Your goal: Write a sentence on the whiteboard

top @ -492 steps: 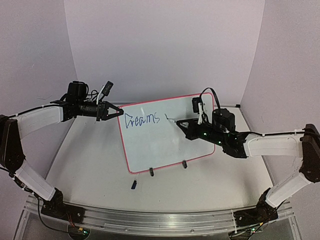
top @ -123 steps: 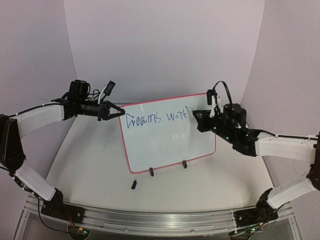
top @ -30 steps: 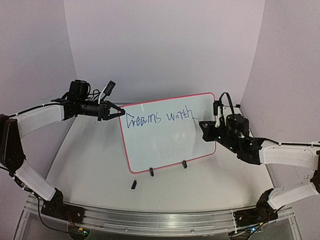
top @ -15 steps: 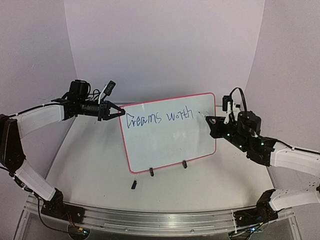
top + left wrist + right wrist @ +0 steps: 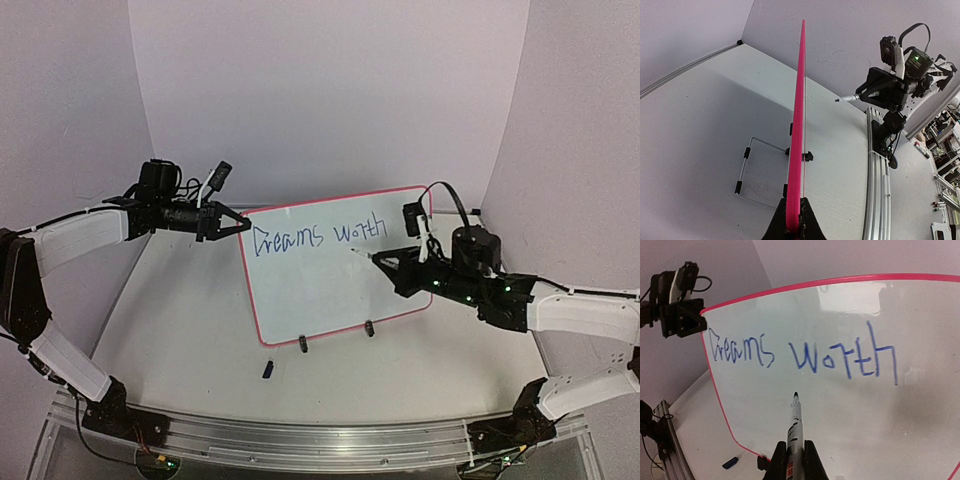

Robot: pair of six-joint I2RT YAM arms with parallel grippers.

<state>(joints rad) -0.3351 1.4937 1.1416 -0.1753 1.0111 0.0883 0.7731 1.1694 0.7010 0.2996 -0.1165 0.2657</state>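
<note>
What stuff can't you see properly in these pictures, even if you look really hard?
- Left wrist view: the writing is hidden, because the whiteboard shows edge-on.
- Right wrist view: the bottom edge cuts off most of the right end effector holding the marker.
- Top view: the small dark thing on the table is too small to name.

Not much else around: a small dark blue cap (image 5: 268, 369) lies by itself on the white table (image 5: 170, 330), a bit back from the aluminium rail (image 5: 320, 432) along the near edge. Pale lilac walls (image 5: 330, 90) close in three sides. The left wrist view catches some lab clutter (image 5: 944, 167) past the rail, too small to make out.
</note>
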